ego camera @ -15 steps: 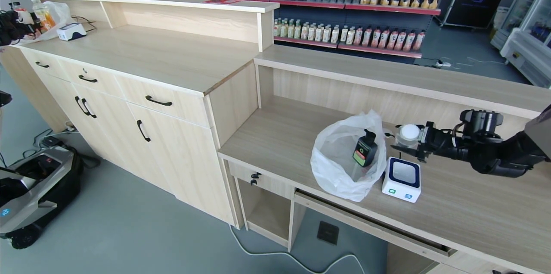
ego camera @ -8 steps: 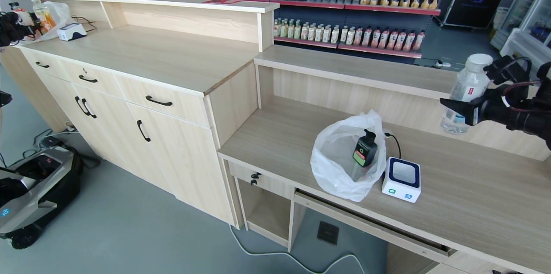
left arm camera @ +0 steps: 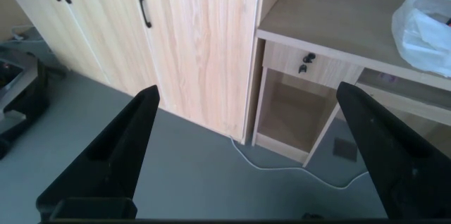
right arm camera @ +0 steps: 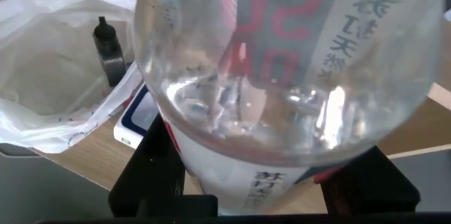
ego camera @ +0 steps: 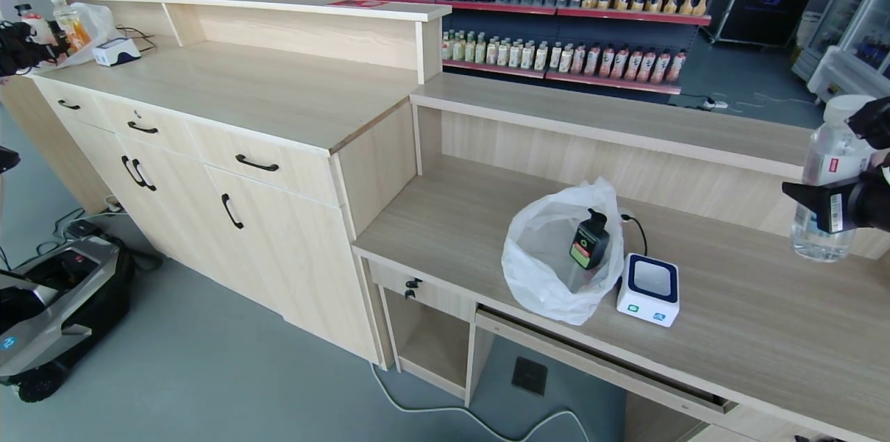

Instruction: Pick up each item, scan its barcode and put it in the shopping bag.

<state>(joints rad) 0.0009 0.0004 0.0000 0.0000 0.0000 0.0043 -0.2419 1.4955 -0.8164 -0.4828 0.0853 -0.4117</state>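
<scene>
The right tool clamps the water bottle above the counter's right end. Far from the scanner, its barcode may face away and misread.

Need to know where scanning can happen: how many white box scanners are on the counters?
2. One white box scanner sits on the low desk beside the shopping bag; the other is on the far-left counter. Others could be hidden.
</scene>
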